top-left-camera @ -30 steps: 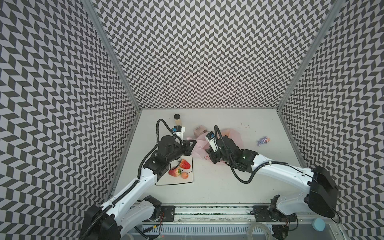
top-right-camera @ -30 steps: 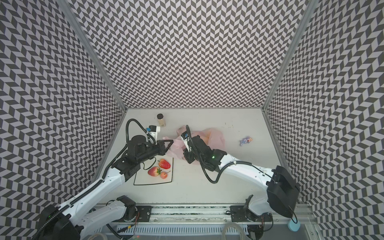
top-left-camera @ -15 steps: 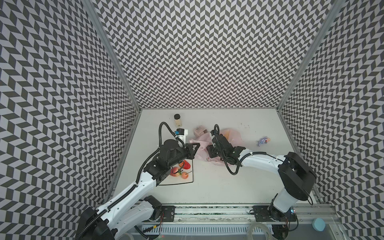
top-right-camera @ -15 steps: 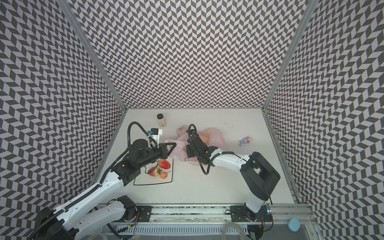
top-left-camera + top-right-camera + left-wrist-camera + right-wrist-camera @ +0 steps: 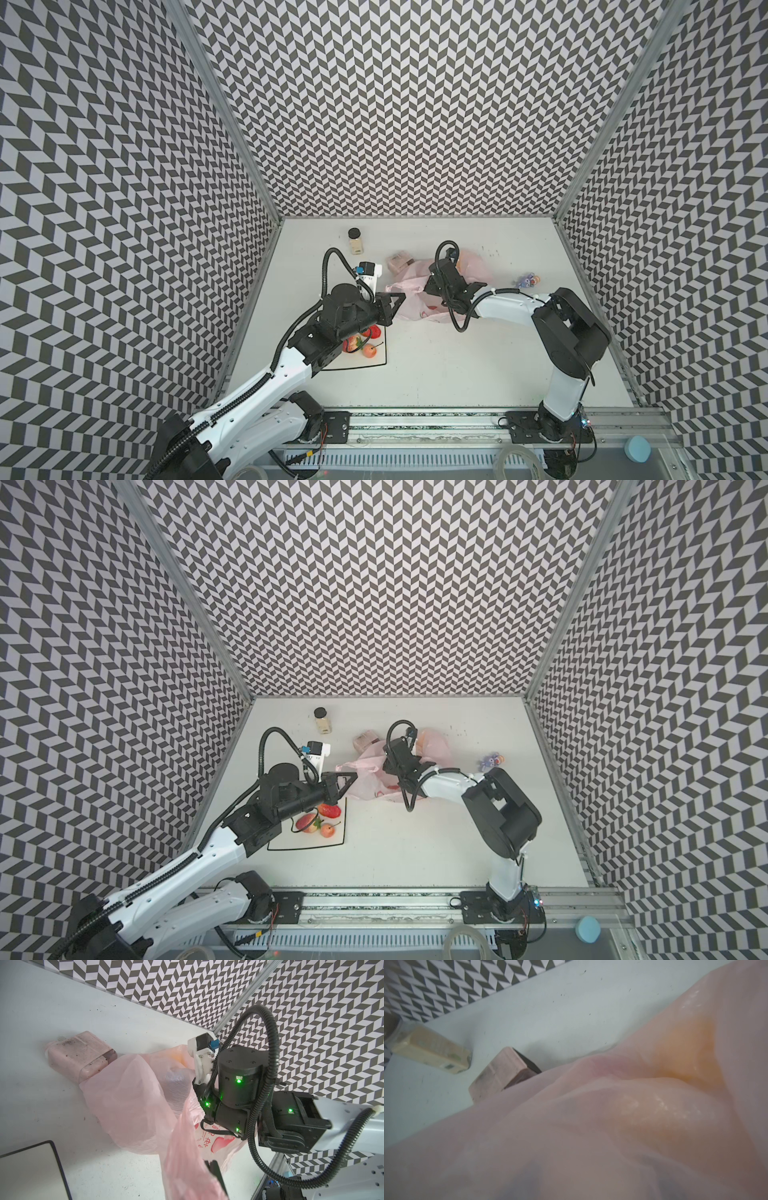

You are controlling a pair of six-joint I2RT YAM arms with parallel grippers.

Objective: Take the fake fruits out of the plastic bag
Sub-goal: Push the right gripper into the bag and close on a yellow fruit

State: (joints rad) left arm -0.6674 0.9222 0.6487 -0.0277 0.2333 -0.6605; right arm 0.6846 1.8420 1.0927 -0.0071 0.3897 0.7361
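Plate (image 5: 368, 362), white with a black rim, sits front-left on the table (image 5: 457, 374); the left arm covers its left part. Three glossy fruits lie close together on it: a red strawberry (image 5: 375, 331), a second red fruit (image 5: 352, 344) half under the arm, and a small peach-coloured fruit (image 5: 369, 351) with a stem. Bottle (image 5: 355, 243) with a black cap stands behind, near the back wall. Left fingers (image 5: 392, 301) are together, clamped on a loop handle of the bag (image 5: 415, 309), just past the plate's far-right corner. Bag is thin, pale pink, see-through and crinkled, with a red heart print and lettering on its side. It lies mid-table with a beige box (image 5: 400, 262) touching its far-left edge. Orange fruits (image 5: 691, 1053) show only as blurred blobs through the film, so shape and count are hard to tell. Right arm (image 5: 498, 307) reaches into the bag. Right fingers are hidden by plastic, cannot tell if apart or together. Purple toy (image 5: 525, 281) lies right of the bag, apart from it.
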